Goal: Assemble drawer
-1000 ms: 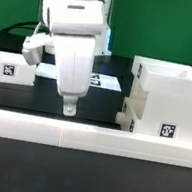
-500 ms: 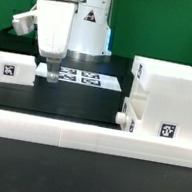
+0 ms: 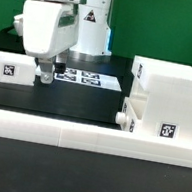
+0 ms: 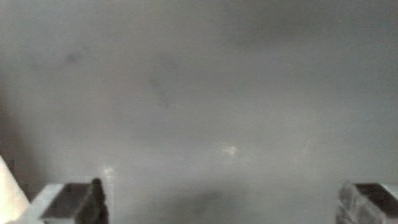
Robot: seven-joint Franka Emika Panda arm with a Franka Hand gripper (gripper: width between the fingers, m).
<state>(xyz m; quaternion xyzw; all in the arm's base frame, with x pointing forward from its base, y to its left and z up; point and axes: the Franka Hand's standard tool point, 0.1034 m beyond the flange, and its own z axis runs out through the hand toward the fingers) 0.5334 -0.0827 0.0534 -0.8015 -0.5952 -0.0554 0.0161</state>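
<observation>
Well, from the exterior view, the gripper (image 3: 47, 76) hangs low over the black table (image 3: 82, 107), just beside the end of the loose tray (image 3: 7, 69) at the exterior view's left and in front of the marker board (image 3: 85, 79). I cannot read the finger gap from this angle. The casing (image 3: 172, 97) stands upright at the exterior view's right, well apart from the arm. A second tray (image 3: 127, 116) shows at its lower front with its knob facing out; it looks slotted in, though I cannot tell how deep.

I judge these parts to be light, stiff, hollow plastic with smooth and rather slippery walls. They would skate or tip under a sideways nudge. I would pinch the loose tray across a thin side wall near its middle and keep clear of the knob.

The table is flat, dark and matte. The long low wall (image 3: 87, 135) bounds it in front, and a green backdrop (image 3: 9, 9) stands behind.

On the wrist view, the fingertips (image 4: 71, 200) sit wide apart at either edge with nothing between them, so the gripper (image 4: 222, 200) is spread and empty. Beyond it is mostly blurred grey surface (image 4: 214, 100); a pale edge, likely the loose tray's, shows at the lower left.
</observation>
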